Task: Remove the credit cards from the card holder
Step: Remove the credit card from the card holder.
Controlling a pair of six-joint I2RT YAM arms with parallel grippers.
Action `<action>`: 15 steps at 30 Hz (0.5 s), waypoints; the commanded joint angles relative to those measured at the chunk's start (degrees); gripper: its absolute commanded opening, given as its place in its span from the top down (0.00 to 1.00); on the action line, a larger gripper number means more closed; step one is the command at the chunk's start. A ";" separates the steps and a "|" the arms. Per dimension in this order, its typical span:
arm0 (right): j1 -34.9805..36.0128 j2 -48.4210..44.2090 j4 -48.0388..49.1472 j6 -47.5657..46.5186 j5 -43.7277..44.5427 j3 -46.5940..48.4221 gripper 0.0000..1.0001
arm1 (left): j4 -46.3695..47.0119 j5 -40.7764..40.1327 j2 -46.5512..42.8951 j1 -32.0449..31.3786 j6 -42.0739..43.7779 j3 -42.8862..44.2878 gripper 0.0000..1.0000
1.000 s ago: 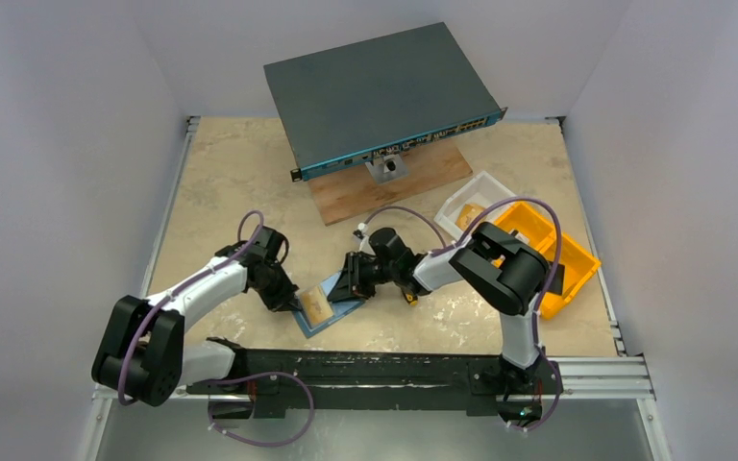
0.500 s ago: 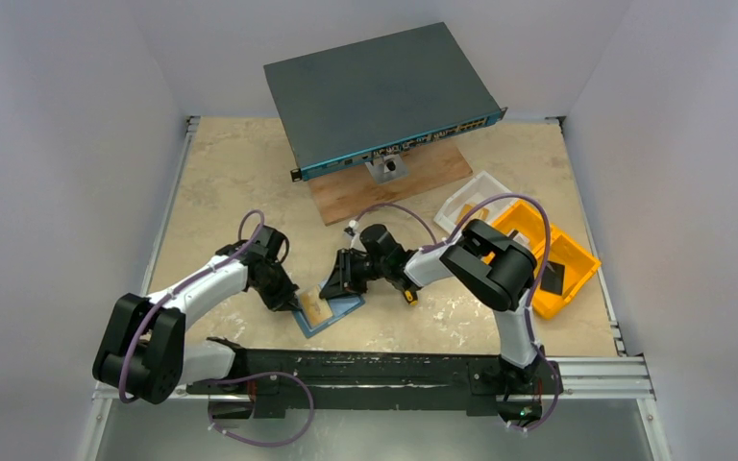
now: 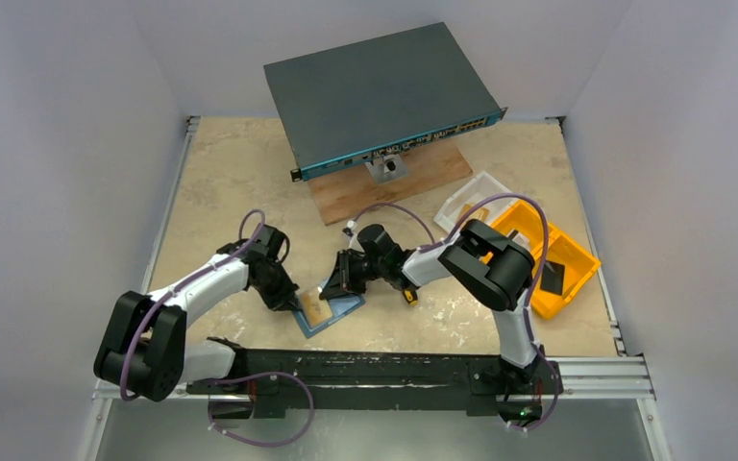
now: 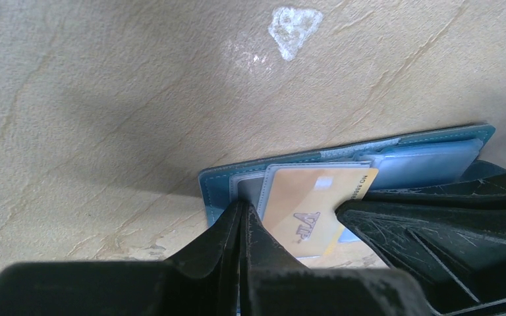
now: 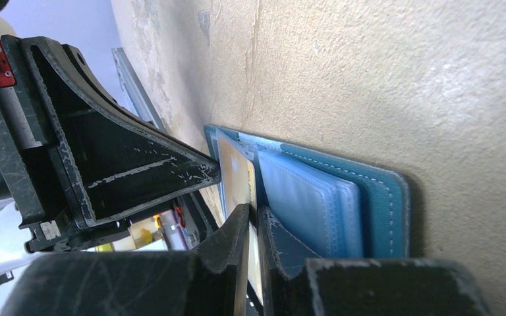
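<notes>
From above, the card holder [image 3: 338,309] lies open on the counter [image 3: 231,192], between both arms. The left end effector [image 3: 296,303] is at its left edge and the right end effector [image 3: 332,287] at its far right corner. A network switch [image 3: 380,91] sits well beyond the card holder, and a yellow bin [image 3: 562,264] is off to its right.

In the left wrist view, the left end effector [image 4: 242,214] is clenched, its tips pressing the card holder's [image 4: 342,155] left edge, just beside a gold card [image 4: 306,210] that juts from a slot.

In the right wrist view, the right end effector [image 5: 253,220] pinches the gold card's [image 5: 236,172] edge, beside the card holder's [image 5: 375,197] pale inner sleeves.
</notes>
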 commanded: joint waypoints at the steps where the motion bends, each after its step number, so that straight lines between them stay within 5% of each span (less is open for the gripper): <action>1: -0.27 -2.20 -0.61 -0.24 1.89 -2.25 0.94 | -0.47 -2.97 1.55 -0.11 0.44 -0.54 1.00; 15: -3.75 -6.57 0.65 1.03 5.45 -8.86 0.96 | -1.11 -3.32 1.51 -0.11 0.52 -0.10 1.00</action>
